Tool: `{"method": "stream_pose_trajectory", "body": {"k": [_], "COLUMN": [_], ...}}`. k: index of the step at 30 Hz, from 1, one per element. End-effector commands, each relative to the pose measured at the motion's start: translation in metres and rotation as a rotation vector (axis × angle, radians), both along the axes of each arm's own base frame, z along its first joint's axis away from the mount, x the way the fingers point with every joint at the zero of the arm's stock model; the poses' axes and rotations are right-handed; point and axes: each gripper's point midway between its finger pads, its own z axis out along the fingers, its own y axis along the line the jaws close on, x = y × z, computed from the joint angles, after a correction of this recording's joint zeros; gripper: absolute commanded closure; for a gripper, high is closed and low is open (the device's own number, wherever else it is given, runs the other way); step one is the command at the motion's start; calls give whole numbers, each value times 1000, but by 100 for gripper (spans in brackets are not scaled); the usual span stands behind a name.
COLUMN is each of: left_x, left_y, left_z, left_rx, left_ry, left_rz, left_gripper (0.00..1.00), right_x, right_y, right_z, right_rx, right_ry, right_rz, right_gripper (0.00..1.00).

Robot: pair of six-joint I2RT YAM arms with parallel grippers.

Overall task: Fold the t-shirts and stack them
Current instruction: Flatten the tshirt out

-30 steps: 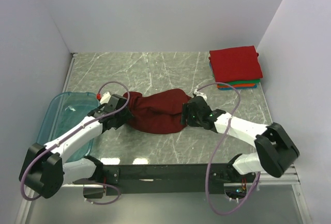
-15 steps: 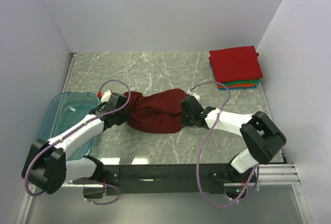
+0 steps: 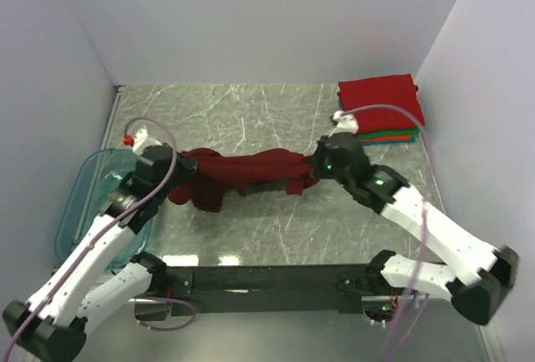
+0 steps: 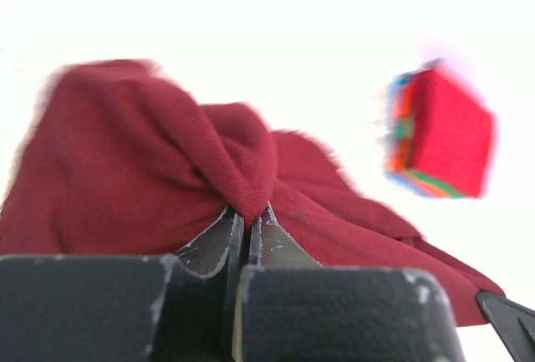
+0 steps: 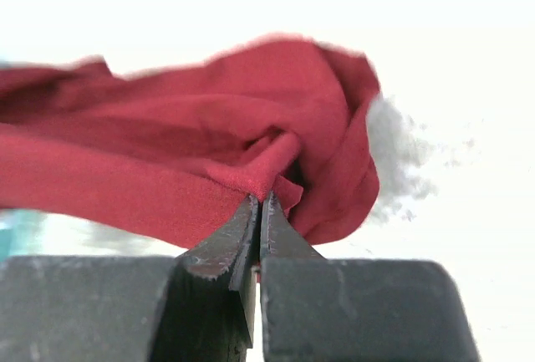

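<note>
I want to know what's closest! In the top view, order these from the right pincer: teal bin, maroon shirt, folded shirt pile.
1. Maroon shirt, held by the right pincer.
2. Folded shirt pile, back right.
3. Teal bin, far left.

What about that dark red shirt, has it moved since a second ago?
Yes. The maroon shirt has stretched sideways: its right end nearer the folded stack, its left nearer the teal bin.

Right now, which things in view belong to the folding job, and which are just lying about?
Part of the job:
maroon t-shirt, held stretched at both ends
stack of folded t-shirts, red one on top, far right corner

Just lying about:
teal plastic bin, at the left side
</note>
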Motion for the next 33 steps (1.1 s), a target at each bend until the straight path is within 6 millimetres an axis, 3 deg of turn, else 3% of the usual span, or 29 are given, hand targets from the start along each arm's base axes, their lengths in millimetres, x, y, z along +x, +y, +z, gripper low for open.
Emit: {"method": "stream_pose_trajectory", "body": {"k": [1, 5, 7, 8, 11, 16, 22, 24, 25, 27, 28, 29, 30, 31, 32, 33], "left_x": [-1, -15, -22, -28, -37, -35, -23, -13, -9, 5, 11, 23, 29, 35, 47, 53], "left_y": [8, 2, -1, -4, -11, -14, -16, -16, -16, -21, -23, -30, -33, -36, -41, -43], "left_z": [77, 155, 181, 204, 236, 248, 230, 212, 202, 167, 151, 120, 104, 87, 54, 38], "left_rx": [-47, -122, -132, -150, -160, -143, -131, -112, -106, -76, -67, -39, -25, -8, 28, 50], "left_ry": [-212, -415, -481, -532, -596, -594, -550, -502, -468, -375, -333, -254, -210, -166, -74, -33], "left_rz": [10, -62, -103, -136, -196, -216, -194, -169, -160, -151, -146, -149, -150, -151, -152, -154], "left_gripper": [99, 99, 99, 99, 99, 99, 99, 99, 99, 99, 99, 99, 99, 99, 99, 99], "right_x": [-15, -39, -51, -57, -67, -69, -54, -47, -41, -32, -27, -23, -14, -5, -4, 8], "right_y": [-22, -21, -24, -26, -37, -54, -64, -64, -65, -63, -63, -61, -56, -61, -51, -47], "right_z": [69, 148, 175, 193, 220, 235, 212, 197, 181, 156, 131, 117, 103, 74, 59, 46], "right_rx": [14, 147, 179, 203, 225, 207, 124, 102, 71, 36, -4, -22, -36, -63, -31, -6], "right_ry": [-146, -328, -390, -423, -478, -503, -429, -392, -360, -305, -260, -230, -205, -149, -104, -77], "right_rz": [10, 132, 169, 184, 179, 116, 24, -9, -31, -63, -73, -76, -68, -76, -18, -5], "right_gripper": [100, 100, 100, 100, 100, 100, 100, 100, 100, 100, 100, 100, 100, 100, 100, 100]}}
